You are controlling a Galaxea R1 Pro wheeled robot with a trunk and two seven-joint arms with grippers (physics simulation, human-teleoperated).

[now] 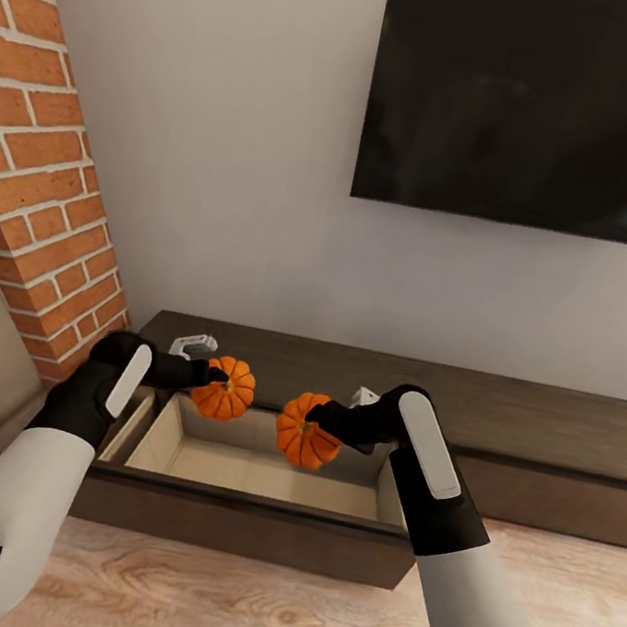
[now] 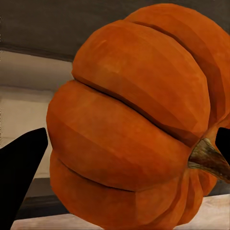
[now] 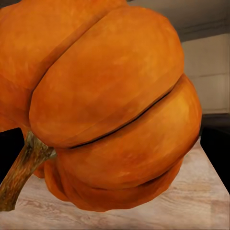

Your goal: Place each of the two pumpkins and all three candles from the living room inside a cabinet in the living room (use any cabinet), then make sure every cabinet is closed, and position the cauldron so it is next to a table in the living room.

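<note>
Both pumpkins hang over the open drawer of the low dark-brown cabinet (image 1: 540, 420). My left gripper (image 1: 214, 376) is shut on one pumpkin (image 1: 225, 388), which looms large and ribbed in the left wrist view (image 2: 129, 129). My right gripper (image 1: 316, 415) is shut on the other pumpkin (image 1: 303, 430), seen close with its brown stem in the right wrist view (image 3: 110, 105). The pulled-out drawer (image 1: 249, 526) shows a pale wood inside with nothing in it. No candles, cauldron or table are in view.
A red brick column (image 1: 44, 160) stands at the left beside the cabinet. A large black screen (image 1: 539, 106) hangs on the white wall above. Light wood plank floor (image 1: 255, 618) lies in front of the drawer.
</note>
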